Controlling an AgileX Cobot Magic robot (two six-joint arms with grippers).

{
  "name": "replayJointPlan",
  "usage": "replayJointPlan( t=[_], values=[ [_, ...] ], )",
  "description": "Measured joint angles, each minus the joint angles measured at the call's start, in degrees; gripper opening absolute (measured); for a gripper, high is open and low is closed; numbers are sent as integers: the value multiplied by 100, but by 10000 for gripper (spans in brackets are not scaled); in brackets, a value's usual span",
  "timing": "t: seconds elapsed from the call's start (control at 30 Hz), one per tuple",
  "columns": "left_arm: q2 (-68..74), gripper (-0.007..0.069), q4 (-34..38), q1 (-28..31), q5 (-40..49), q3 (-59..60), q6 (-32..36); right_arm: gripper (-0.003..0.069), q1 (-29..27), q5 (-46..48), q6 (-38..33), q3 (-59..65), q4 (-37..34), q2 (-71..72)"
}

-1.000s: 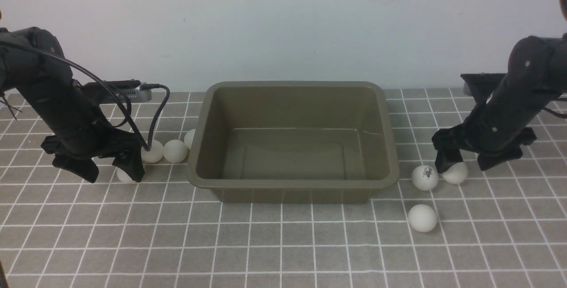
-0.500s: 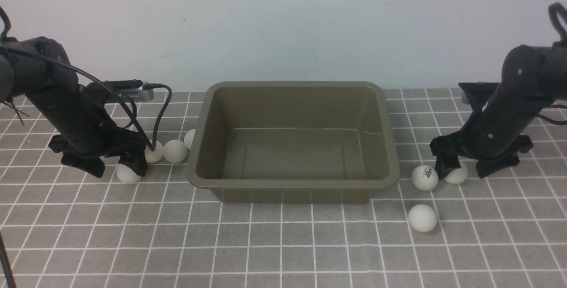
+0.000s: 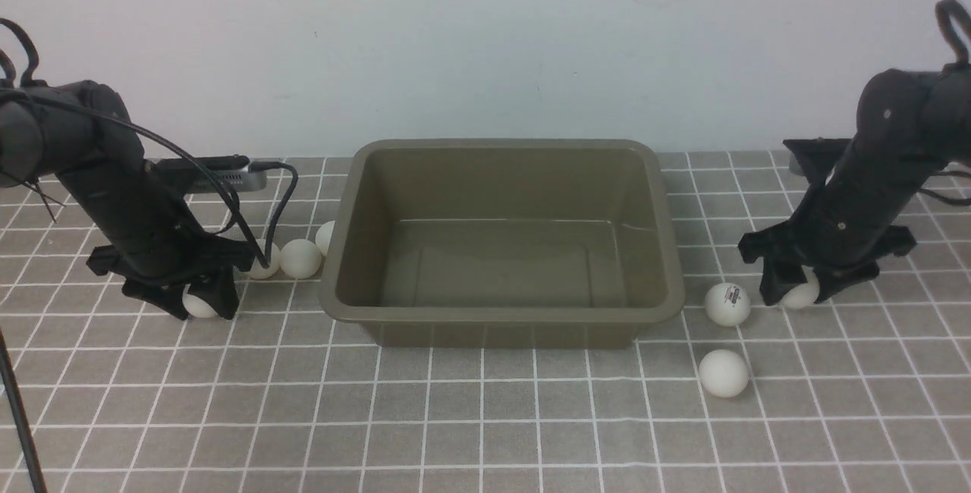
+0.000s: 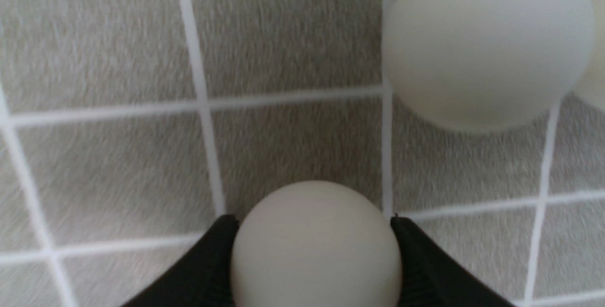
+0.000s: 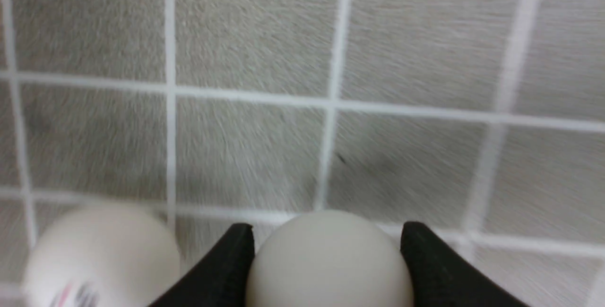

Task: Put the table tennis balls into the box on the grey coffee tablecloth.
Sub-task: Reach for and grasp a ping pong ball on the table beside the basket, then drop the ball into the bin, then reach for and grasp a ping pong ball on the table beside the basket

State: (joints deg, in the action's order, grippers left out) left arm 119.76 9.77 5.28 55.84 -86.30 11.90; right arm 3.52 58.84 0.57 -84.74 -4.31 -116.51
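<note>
So both grippers are down at the grey cloth (image 3: 455, 417), each with a white ball between its fingers. The left gripper (image 3: 201, 311) has its fingers on either side of one ball (image 4: 315, 250), and in the left wrist view both fingertips sit right up against it, so I'd call that one gripped. In the front view that ball pokes out between the dark fingers, low down at the cloth.

Same kind of deal with the right gripper (image 3: 793, 299): its ball (image 5: 330, 264) is between the two fingertips. One finger looks right against it. The other is so close that I can't tell whether there's a sliver of space, so I can't say for sure that it's clamped yet.

As for the rest of the balls, three are bunched between the left gripper and the box (image 3: 501, 326): one (image 3: 264, 262) partly behind the gripper's cable, the next (image 3: 300, 259) just beside it, and a third (image 3: 325, 237) partly hidden by the box rim. Over by the right gripper, a ball with a printed logo (image 3: 727, 304) lies near the fingers on the side facing the box, and a plain one (image 3: 724, 373) is closer to the camera, also on the box side of that gripper. The box itself stands between the two arms, open side up, with bare floor showing inside.
</note>
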Motion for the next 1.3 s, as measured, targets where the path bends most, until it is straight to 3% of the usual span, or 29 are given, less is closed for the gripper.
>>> replayJointPlan(
  t=[0.2,0.37,0.53,0.6,0.63,0.77,0.83,0.9,1.0,1.07,1.1,1.17,1.2,1.3],
  values=[
    [-854,346,235,-123,395,-365,-74,358,243,506,8,-541,-436,811],
    [-1073,346,1060,-1018,242,-474,210,358,1067,21,-296,-817,-796,914],
    [-743,346,1218,-1979,-225,-474,511,363,1691,-380,-404,-829,-869,457],
    [-619,346,1218,-2144,-350,-474,511,395,1803,-410,-404,-829,-876,304],
    [-533,351,1206,-2229,-444,-474,511,451,1856,-416,-398,-824,-876,214],
    [-336,533,688,-2309,-252,-777,330,617,1866,-299,-291,-824,-695,269],
    [-328,623,372,-2261,190,-1186,122,639,1841,-63,-194,-897,-387,471],
    [-328,645,-147,-2158,820,-1743,-148,618,1784,290,-57,-970,48,851],
    [-340,547,-745,-1933,1262,-2170,-528,542,1636,799,97,-991,394,1296],
    [-372,348,-1013,-1556,1328,-2401,-758,387,1331,1088,236,-917,559,1775],
    [-382,185,-1013,-1233,1369,-2475,-771,309,1134,1116,259,-771,572,2028],
    [-353,76,-871,-865,1426,-2482,-685,167,844,1135,313,-437,549,2348],
    [-316,47,-739,-688,1443,-2482,-582,99,706,1142,394,-156,481,2521],
    [-76,3,-23,-223,1455,-2482,-50,9,524,886,607,939,153,2858]
  ],
)
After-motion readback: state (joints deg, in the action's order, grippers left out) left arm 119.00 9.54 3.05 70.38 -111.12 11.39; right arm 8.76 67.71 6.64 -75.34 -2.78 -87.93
